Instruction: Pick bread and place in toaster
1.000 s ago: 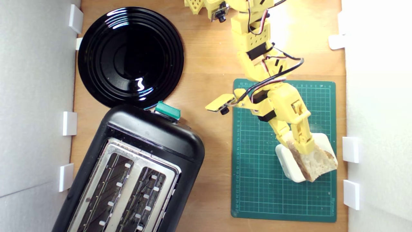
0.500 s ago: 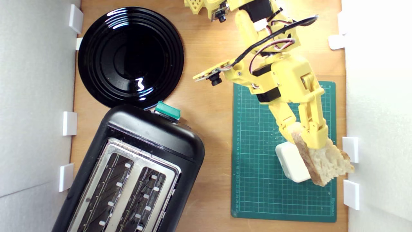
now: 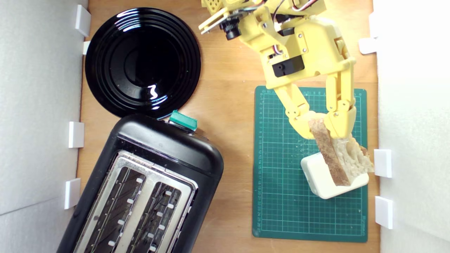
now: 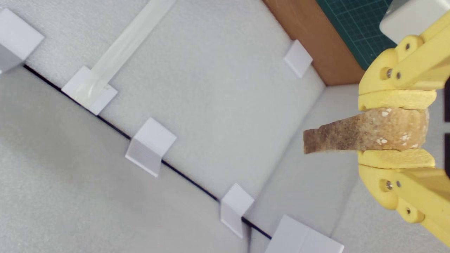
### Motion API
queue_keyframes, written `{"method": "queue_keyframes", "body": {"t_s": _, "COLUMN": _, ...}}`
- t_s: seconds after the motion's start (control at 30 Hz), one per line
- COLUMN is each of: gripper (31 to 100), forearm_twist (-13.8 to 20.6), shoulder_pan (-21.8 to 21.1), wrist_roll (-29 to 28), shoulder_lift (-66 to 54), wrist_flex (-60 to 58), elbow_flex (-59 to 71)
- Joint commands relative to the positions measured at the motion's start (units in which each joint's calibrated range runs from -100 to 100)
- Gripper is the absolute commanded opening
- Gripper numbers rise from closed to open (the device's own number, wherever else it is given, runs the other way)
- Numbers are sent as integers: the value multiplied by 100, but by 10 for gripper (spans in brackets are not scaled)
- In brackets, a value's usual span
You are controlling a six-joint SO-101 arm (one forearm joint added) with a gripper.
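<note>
My yellow gripper is shut on the bread, a wedge with a brown floury crust and pale holey crumb, held in the air over the green cutting mat at the exterior view's right. The wrist view shows the bread crust-on, pinched between both yellow pads. Lower left in the exterior view, well apart from the gripper, stands the black toaster with its silver top plate, two open slots and a green lever knob.
A cream-white plastic block lies on the mat under the bread. A round glossy black plate sits beside the toaster's far end. White foam walls with small white brackets border the wooden table on both sides.
The arm has risen and pulled back toward its base with the bread, lifting it off the white block. The bread has turned more edge-on to the exterior camera.
</note>
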Motion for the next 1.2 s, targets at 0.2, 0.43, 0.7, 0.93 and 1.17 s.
{"method": "queue_keyframes", "body": {"t_s": 0.2, "gripper": 586, "forearm_twist": -192, "shoulder_pan": 754, "wrist_roll": 933, "shoulder_lift": -206, "wrist_flex": 1636, "elbow_flex": -2613}}
{"method": "queue_keyframes", "body": {"t_s": 0.43, "gripper": 586, "forearm_twist": -183, "shoulder_pan": 1415, "wrist_roll": 1670, "shoulder_lift": -148, "wrist_flex": 2600, "elbow_flex": -3721}}
{"method": "queue_keyframes", "body": {"t_s": 0.7, "gripper": 586, "forearm_twist": -183, "shoulder_pan": 2196, "wrist_roll": 2277, "shoulder_lift": -140, "wrist_flex": 2873, "elbow_flex": -3948}}
{"method": "queue_keyframes", "body": {"t_s": 0.93, "gripper": 586, "forearm_twist": -173, "shoulder_pan": 2873, "wrist_roll": 2528, "shoulder_lift": -131, "wrist_flex": 2873, "elbow_flex": -4202}}
{"method": "queue_keyframes", "body": {"t_s": 1.17, "gripper": 586, "forearm_twist": 534, "shoulder_pan": 3163, "wrist_roll": 2690, "shoulder_lift": 35, "wrist_flex": 2890, "elbow_flex": -4202}}
